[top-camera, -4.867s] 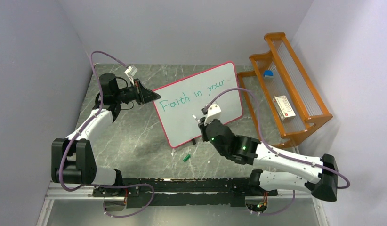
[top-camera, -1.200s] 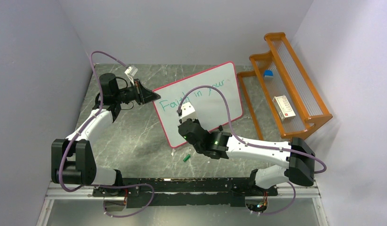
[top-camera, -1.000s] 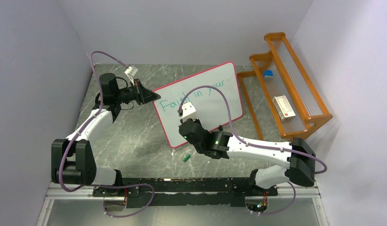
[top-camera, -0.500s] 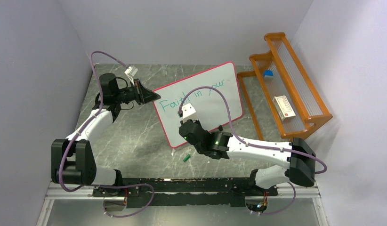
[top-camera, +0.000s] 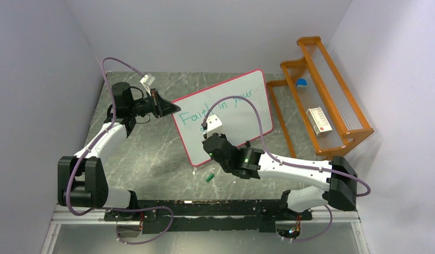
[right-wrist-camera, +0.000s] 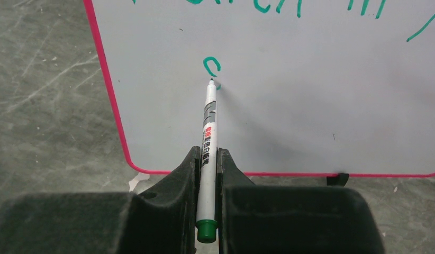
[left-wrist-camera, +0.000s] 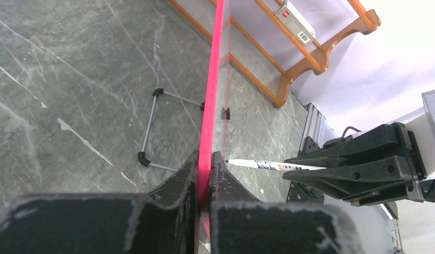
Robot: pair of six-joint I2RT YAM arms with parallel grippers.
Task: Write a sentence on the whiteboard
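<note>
The whiteboard [top-camera: 255, 114] stands slanted across the middle of the worktop [top-camera: 152, 153], toward the far edge. Its right end is near the orange rack [top-camera: 332, 106] at the right edge, and the left fingers [left-wrist-camera: 196, 169] are pinched tight on the pink frame at its left end. The right fingers [right-wrist-camera: 193, 164] are closed on a green marker [right-wrist-camera: 208, 127], whose tip touches the board's lower left, just under a small green curl below the sentence [top-camera: 215, 106], which reads "Faith in your"; a green cap [top-camera: 209, 177] lies on the worktop just before the board.
</note>
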